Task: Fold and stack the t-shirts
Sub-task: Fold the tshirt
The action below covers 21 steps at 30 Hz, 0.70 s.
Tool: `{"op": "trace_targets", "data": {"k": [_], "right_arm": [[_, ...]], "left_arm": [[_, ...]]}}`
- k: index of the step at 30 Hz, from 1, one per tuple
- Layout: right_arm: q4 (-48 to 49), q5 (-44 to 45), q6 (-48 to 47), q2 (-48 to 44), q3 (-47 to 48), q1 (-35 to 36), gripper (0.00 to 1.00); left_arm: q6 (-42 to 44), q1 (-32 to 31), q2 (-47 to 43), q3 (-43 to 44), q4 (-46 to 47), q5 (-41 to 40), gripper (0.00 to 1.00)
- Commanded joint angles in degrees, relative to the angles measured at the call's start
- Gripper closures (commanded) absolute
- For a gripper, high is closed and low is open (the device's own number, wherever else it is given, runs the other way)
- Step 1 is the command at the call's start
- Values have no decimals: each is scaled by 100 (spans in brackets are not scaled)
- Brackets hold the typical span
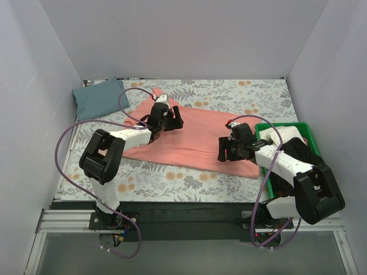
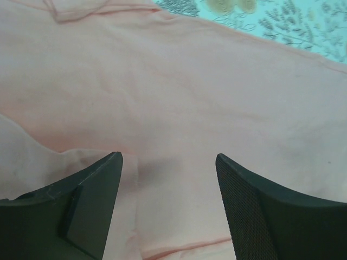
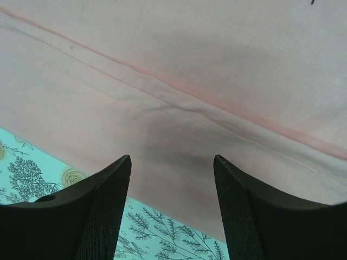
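Note:
The coral-pink t-shirt [image 1: 195,137] lies flat across the middle of the floral cloth, folded lengthwise into a long band. My left gripper [image 1: 174,119] hovers over its back left part, open, with only pink fabric [image 2: 190,92] below its fingertips [image 2: 169,160]. My right gripper [image 1: 225,151] stands open over the shirt's near right edge. In the right wrist view, a hem seam [image 3: 179,105] runs just ahead of the gripper [image 3: 172,160]. Neither gripper holds any cloth. The slate blue-grey t-shirt [image 1: 98,97] sits folded at the back left corner.
A grey floral-print cloth [image 1: 229,91] covers the table under both shirts and shows beside the pink edge [image 3: 162,233]. A green plastic bin [image 1: 281,124] stands at the right, partly under my right arm. White walls close in the back and both sides.

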Motion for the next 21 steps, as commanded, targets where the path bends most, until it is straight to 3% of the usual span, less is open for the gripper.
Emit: {"op": "trace_targets", "data": {"k": [1, 5, 12, 21], "right_arm": [[121, 33, -9, -200, 7, 24, 31], [121, 86, 8, -297, -55, 24, 31], [121, 463, -45, -332, -29, 24, 30], [296, 1035, -150, 27, 366, -11, 27]], "left_arm": [[-156, -17, -446, 109, 411, 499, 31], [-175, 10, -656, -120, 517, 447, 30], [-122, 580, -964, -707, 227, -449, 27], [-183, 1301, -851, -1183, 447, -292, 27]]}}
